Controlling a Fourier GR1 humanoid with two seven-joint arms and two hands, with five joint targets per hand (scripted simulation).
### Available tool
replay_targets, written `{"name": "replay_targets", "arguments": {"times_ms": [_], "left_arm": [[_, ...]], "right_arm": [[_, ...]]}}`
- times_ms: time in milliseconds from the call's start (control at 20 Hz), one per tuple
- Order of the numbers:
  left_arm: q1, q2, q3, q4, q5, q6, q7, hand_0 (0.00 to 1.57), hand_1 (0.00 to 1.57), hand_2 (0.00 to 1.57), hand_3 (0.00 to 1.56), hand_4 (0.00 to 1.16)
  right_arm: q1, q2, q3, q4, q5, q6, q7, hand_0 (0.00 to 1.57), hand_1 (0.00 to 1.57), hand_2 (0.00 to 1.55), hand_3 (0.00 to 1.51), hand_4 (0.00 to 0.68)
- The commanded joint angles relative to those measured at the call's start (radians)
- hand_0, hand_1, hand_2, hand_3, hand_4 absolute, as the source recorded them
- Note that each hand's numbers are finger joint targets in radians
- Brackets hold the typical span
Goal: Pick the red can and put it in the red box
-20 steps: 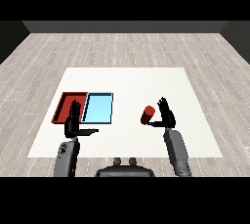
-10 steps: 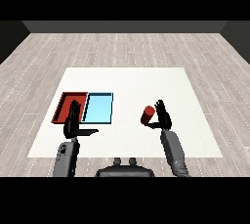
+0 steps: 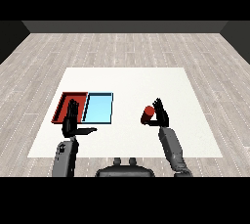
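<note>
On the white table (image 3: 127,83), toward its right half at about four o'clock from the table's middle, the red can (image 3: 147,115) stands just beside the right hand (image 3: 161,114), which sits at the can's three o'clock side with fingers raised and only slightly bent, close against the can but not visibly wrapped round it; whether palm and can touch cannot be told. The grey right forearm (image 3: 172,149) runs down from that hand toward five o'clock, crossing the table's near edge. At nine o'clock from the can, well apart from it, the light blue tray (image 3: 99,108) and the red tray (image 3: 68,101) lie side by side, their long edges touching, the red one nearer the table's left edge. The left hand (image 3: 72,121) hovers over the near end of the red tray, fingers straight and pointing up toward twelve o'clock, thumb stretched out sideways toward three o'clock below the blue tray's near rim; it holds nothing. The left forearm (image 3: 64,157) drops to six o'clock, off the near edge. Between the can and the blue tray's right rim lies a bare stretch of white table. Beyond both trays and the can, toward twelve o'clock, the tabletop runs bare to its far edge, and a bare strip lies between the right hand and the table's right edge.
</note>
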Motion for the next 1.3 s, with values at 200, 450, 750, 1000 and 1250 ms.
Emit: {"name": "replay_targets", "arguments": {"times_ms": [200, 450, 750, 1000, 1250], "left_arm": [[0.007, 0.003, 0.008, 0.042, 0.0, -0.013, -0.038, 0.0, 0.0, 0.0, 0.0, 0.0], [-0.037, -0.015, -0.009, 0.069, -0.017, 0.01, -0.041, 0.0, 0.0, 0.0, 0.0, 0.0], [-0.023, -0.027, -0.023, 0.05, -0.025, 0.02, -0.036, 0.0, 0.0, 0.0, 0.0, 0.0], [-0.037, 0.029, 0.042, 0.085, 0.027, -0.036, -0.047, 0.0, 0.0, 0.0, 0.0, 0.0], [-0.1, -0.007, -0.002, 0.114, -0.036, 0.035, -0.016, 0.0, 0.0, 0.0, 0.0, 0.0]], "right_arm": [[-0.03, -0.011, 0.003, 0.077, -0.004, 0.022, -0.037, 0.0, 0.0, 0.0, 0.0, 0.0], [0.005, 0.027, 0.077, -0.069, 0.006, -0.069, 0.048, 0.0, 0.0, 0.0, 0.0, 0.0], [-0.178, -0.028, -0.031, 0.219, -0.02, -0.004, -0.021, 0.0, 0.0, 0.0, 0.0, 0.0], [-0.124, 0.013, 0.003, 0.204, 0.008, -0.045, -0.076, 0.0, 0.0, 0.0, 0.0, 0.0], [-0.09, 0.027, 0.041, 0.105, 0.006, -0.084, -0.008, 0.0, 0.0, 0.0, 0.0, 0.0]]}}
